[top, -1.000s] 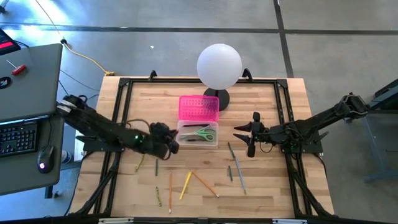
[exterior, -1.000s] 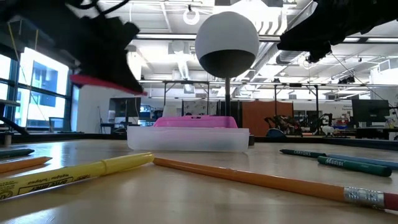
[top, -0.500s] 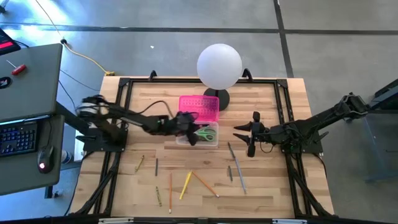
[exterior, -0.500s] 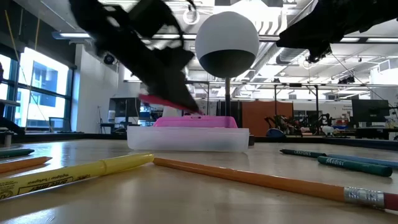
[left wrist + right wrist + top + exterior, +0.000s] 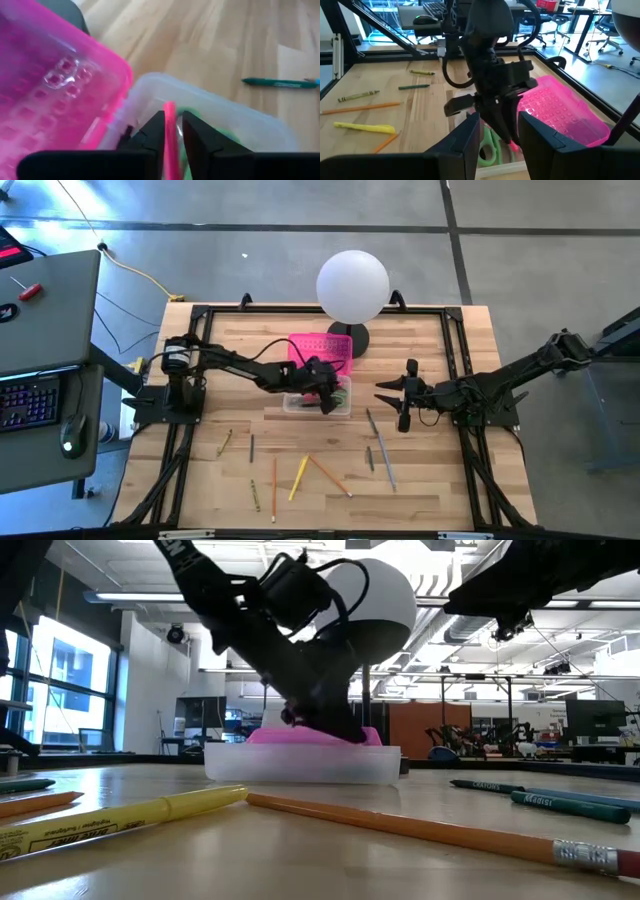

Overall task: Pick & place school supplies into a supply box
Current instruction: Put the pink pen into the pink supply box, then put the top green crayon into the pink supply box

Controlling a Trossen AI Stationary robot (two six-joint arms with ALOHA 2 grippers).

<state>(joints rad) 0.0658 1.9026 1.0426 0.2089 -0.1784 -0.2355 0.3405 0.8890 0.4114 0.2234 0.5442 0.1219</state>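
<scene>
Placing the pink marker (image 5: 170, 135) into the pencil case (image 5: 318, 393).
Left gripper (image 5: 325, 387) pinches it inside; next, release. Right gripper (image 5: 398, 402) waits open.

High view straight down over whole table (image 5: 420, 480); low view at tabletop level, facing across into the room. Left wrist view close above supply box (image 5: 215, 107); right wrist view looks across at it, shared by all four.
</scene>
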